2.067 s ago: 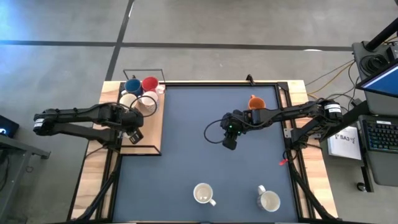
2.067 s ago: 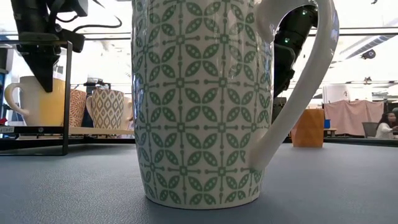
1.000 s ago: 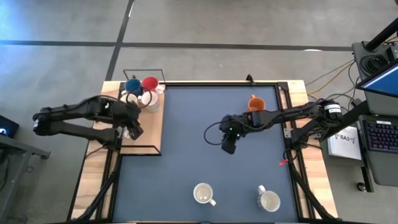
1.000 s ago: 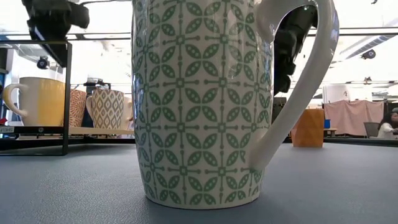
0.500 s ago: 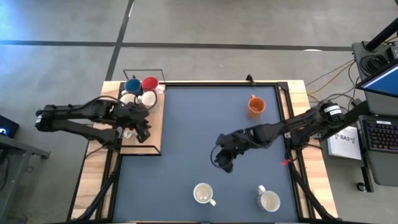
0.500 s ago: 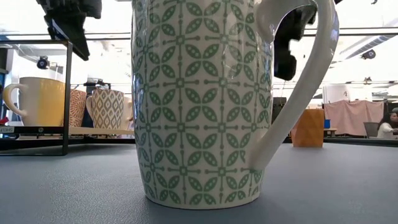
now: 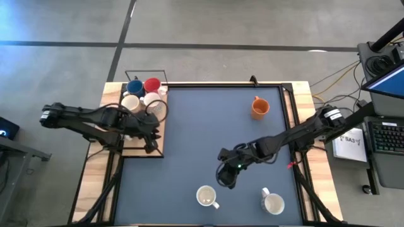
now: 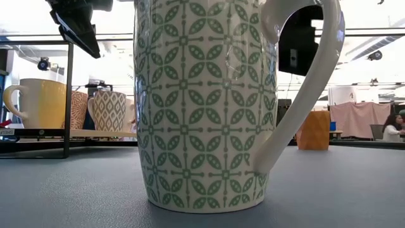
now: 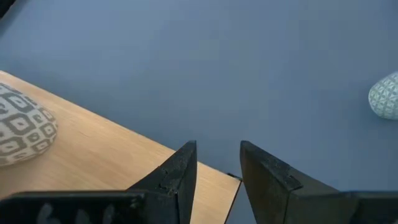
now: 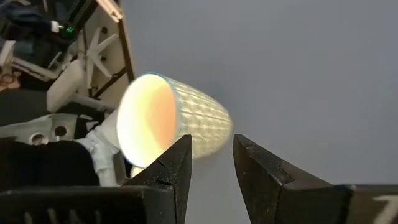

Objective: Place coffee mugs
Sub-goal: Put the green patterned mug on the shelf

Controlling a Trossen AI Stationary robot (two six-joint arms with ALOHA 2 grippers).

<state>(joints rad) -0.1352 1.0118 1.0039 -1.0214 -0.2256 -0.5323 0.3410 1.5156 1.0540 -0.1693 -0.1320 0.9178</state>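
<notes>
Five mugs stand clustered on the wooden board [image 7: 142,148] at the table's left: blue [image 7: 134,87], red [image 7: 151,84] and three pale ones [image 7: 130,103]. An orange mug [image 7: 259,107] stands far right on the blue mat. Two white mugs [image 7: 207,197] [image 7: 273,203] stand near the near edge; a green-patterned one [image 8: 205,104] fills the low view. My left gripper [image 7: 151,137] hovers open over the board's near right corner [image 9: 217,177]. My right gripper [image 7: 226,178] hangs open just beyond the left white mug [image 10: 171,121], touching nothing.
A black wire frame [image 7: 144,73] rises around the far part of the board. The mat [image 7: 208,126] has a black rim [image 7: 287,126]. Cables, a keyboard and a screen lie off the table's right side [image 7: 385,135]. A person sits far back in the room [image 8: 395,126].
My right gripper has swung from mid-table toward the near edge and risen a little, close to the left white mug. My left gripper has drawn away from the mug cluster toward the board's near right corner.
</notes>
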